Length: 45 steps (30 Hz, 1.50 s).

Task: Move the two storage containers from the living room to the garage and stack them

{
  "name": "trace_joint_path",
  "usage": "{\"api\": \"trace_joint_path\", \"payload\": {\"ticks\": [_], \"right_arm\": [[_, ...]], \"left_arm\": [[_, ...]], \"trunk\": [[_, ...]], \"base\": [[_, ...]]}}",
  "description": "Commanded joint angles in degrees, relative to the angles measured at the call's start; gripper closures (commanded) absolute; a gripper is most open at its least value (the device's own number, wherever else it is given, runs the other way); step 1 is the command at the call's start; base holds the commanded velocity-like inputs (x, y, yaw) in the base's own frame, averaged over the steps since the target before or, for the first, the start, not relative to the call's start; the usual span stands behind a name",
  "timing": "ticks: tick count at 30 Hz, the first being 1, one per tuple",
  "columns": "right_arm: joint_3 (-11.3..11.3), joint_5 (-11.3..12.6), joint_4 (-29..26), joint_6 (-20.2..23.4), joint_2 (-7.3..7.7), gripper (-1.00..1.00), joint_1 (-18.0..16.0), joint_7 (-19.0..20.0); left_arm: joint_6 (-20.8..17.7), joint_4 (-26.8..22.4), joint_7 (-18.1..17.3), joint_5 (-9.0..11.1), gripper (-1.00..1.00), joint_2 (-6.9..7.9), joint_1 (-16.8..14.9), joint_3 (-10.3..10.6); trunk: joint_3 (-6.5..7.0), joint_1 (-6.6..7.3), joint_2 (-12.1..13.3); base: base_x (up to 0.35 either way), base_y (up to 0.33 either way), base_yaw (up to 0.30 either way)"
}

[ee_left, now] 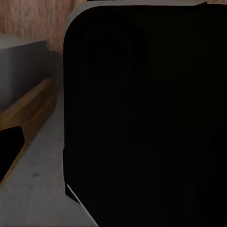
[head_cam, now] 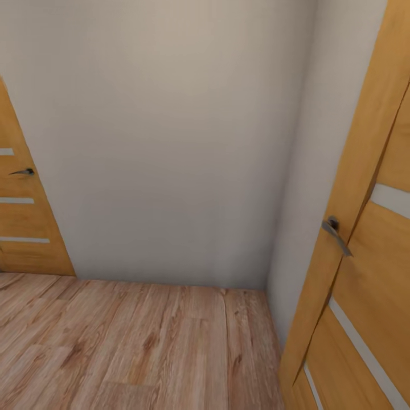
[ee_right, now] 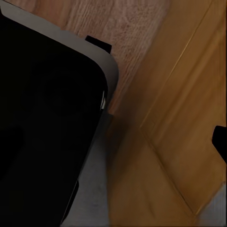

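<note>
A light wood-plank floor (head_cam: 131, 341) covers the lower part of the head view. It belongs to a narrow corner of a hallway, not to the garage, because it is not grey concrete. The planks run from the lower edge of the frame up to the base of the walls.

Nearest, at the right edge of the frame, stands an orange-wood door (head_cam: 364, 273) with pale slits and a grey lever handle (head_cam: 336, 234). It is seen at a steep angle, so I judge that the robot is very close beside it. Whether it is open or closed I cannot tell.

Farther, in the middle of the frame, is a plain white wall (head_cam: 171, 148) that meets a second wall at the right in a corner. At the left edge of the frame a second door (head_cam: 23, 216) of the same wood stands against this far wall, with its own small handle (head_cam: 24, 171).

The two storage containers are nowhere in these views, so I cannot tell where they are. I judge that the robot is travelling between rooms.

In the left wrist view a large black body (ee_left: 142, 113) of the robot stands in front of the camera, with a grey surface and a wooden edge beside it. In the right wrist view a similar dark body (ee_right: 47, 118) is at the left, and wood planks and an orange-wood panel (ee_right: 179, 132) are beyond it. I suppose the arms are folded close to the trunk for driving. The state of the left claw and of the right claw I cannot tell.
</note>
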<state>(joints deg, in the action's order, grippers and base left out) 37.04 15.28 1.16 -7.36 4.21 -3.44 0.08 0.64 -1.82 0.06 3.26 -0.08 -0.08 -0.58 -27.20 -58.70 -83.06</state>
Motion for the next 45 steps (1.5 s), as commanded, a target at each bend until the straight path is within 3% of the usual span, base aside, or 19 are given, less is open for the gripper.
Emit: {"api": "trace_joint_path", "payload": {"ticks": [1,10,45], "right_arm": [[0.5,0.6,0.1,-0.3,-0.04,-1.00,-0.1,0.0],[0.5,0.9,0.1,-0.3,-0.14,-1.00,-0.1,0.0],[0.5,0.9,0.1,-0.3,-0.08,-1.00,-0.1,0.0]], "left_arm": [[0.1,0.0,0.0,0.3,-1.00,-0.01,0.0,0.0],[0.1,0.0,0.0,0.3,-1.00,-0.01,0.0,0.0],[0.1,0.0,0.0,0.3,-1.00,-0.01,0.0,0.0]], "trunk": [[-0.05,-0.03,0.0],[-0.05,-0.03,0.0],[-0.05,-0.03,0.0]], "base": [[0.321,0.000,0.000],[0.294,0.000,0.096],[0.109,0.024,0.011]]}}
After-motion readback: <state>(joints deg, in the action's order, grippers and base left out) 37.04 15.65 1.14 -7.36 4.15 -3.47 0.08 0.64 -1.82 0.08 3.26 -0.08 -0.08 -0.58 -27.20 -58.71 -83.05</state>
